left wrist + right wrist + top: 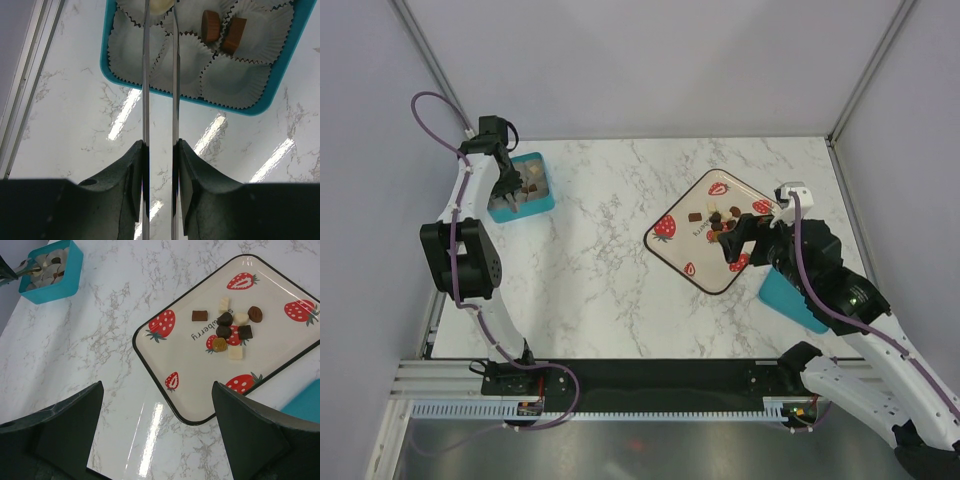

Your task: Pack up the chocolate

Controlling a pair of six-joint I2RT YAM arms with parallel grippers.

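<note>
Chocolate pieces [230, 327] lie clustered on the strawberry tray [185, 370]. I note two brown pieces [220, 30] in the teal box [285, 75]. Left gripper [161, 145] clamps the metal tongs [145, 75] over that box. Right gripper [157, 405] hangs open above the tray.

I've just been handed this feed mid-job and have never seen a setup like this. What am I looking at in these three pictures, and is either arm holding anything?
Two robot arms are bolted at the near edge of a marble table. The overhead picture shows both arms. The other two pictures come from a camera on each wrist. The left arm's fingers grip metal tongs that reach over a teal box lined with paper cups. Two brown chocolates lie inside. The right arm's fingers are open and empty, hovering over a strawberry-print tray that holds the loose chocolates.
</note>
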